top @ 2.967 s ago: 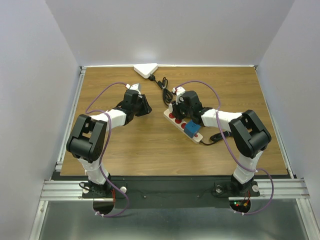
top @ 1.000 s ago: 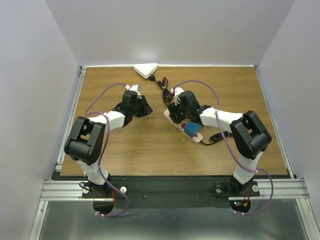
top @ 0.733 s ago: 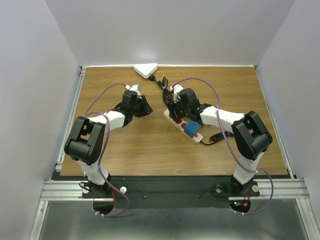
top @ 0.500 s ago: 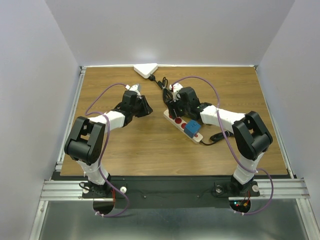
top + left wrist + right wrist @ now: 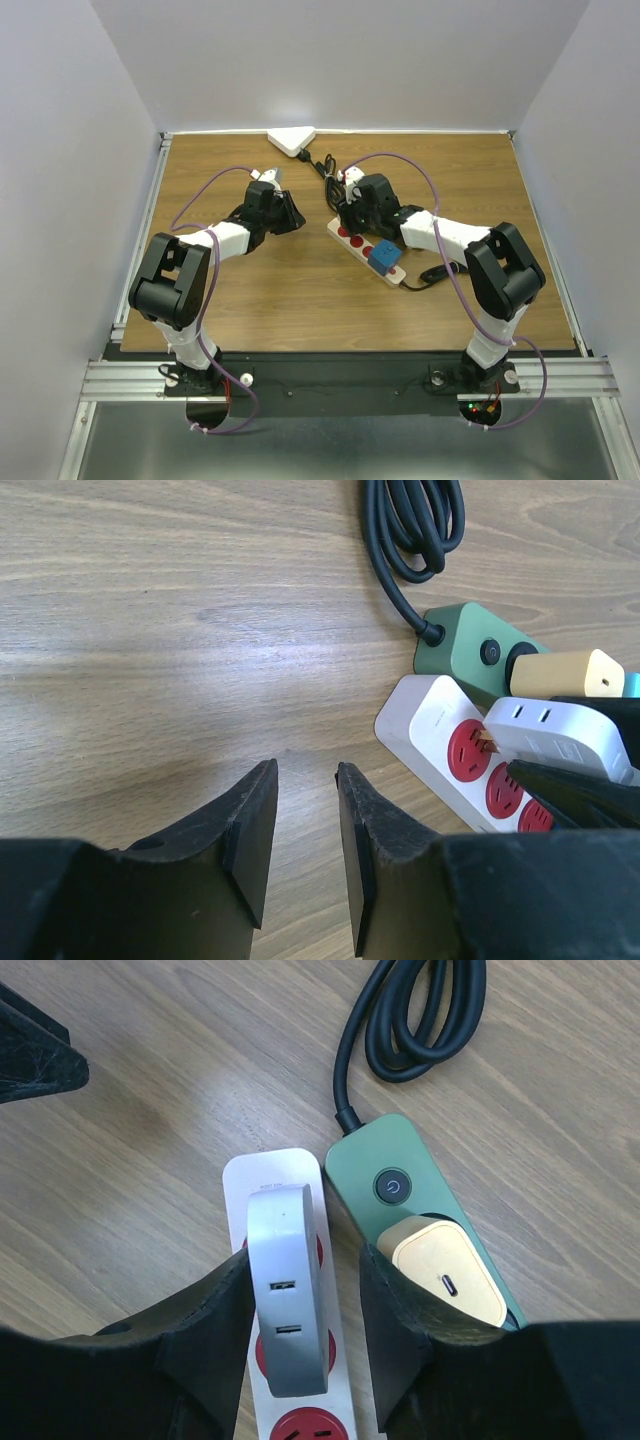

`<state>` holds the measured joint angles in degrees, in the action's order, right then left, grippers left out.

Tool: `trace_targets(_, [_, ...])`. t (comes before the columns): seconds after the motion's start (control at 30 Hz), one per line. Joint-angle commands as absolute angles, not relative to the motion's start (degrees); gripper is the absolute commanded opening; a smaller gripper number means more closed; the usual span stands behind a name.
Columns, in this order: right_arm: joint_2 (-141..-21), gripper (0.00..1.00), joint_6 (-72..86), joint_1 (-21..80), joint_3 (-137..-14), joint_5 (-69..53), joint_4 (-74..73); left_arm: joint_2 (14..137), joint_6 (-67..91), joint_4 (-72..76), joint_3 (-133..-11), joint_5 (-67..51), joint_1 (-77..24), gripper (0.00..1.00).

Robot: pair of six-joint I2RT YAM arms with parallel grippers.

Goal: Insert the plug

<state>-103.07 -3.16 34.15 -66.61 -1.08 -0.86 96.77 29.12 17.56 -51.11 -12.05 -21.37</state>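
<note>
A white power strip (image 5: pixel 270 1165) with red sockets lies on the wooden table, also seen from above (image 5: pixel 365 245). A grey-white USB charger plug (image 5: pixel 285 1280) sits over the strip's end sockets. In the left wrist view the plug (image 5: pixel 555 735) is tilted and its metal prongs (image 5: pixel 485 742) show above a red socket. My right gripper (image 5: pixel 305 1258) straddles the plug, open: the left finger touches its side and the right finger stands apart. My left gripper (image 5: pixel 305 770) is slightly open and empty, low over bare wood to the left of the strip (image 5: pixel 425 715).
A green power strip (image 5: pixel 390 1175) holding a yellow charger (image 5: pixel 445 1270) lies against the white strip's right side, with its coiled black cable (image 5: pixel 420 1020) beyond. A blue plug (image 5: pixel 385 258) sits in the strip's near end. A white triangular device (image 5: pixel 291 140) lies at the far edge.
My right gripper has risen a little over the strip. The left arm has stayed put.
</note>
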Motion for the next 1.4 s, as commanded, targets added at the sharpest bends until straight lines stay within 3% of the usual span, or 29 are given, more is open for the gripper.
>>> trace_targets(0.0, [-102.39,0.5,-4.31,33.84,-67.59,-1.84,1.32,95.45,29.09,19.16,-50.19,-12.66,-21.45,0.41])
trace_targets(0.43, [-103.97,0.51,-4.31,33.75,-67.32,-2.99,1.23,95.54,28.92,19.16,-50.27,-12.74,-21.45,0.41])
trace_targets(0.9, [-105.64,0.43,-4.04,33.84,-68.2,-3.61,1.32,95.1,28.74,18.72,-50.36,-12.57,-21.45,0.41])
trace_targets(1.37, [-104.94,0.43,-3.25,33.75,-69.87,-1.93,1.41,95.36,28.56,18.54,-50.54,-12.66,-21.45,0.41])
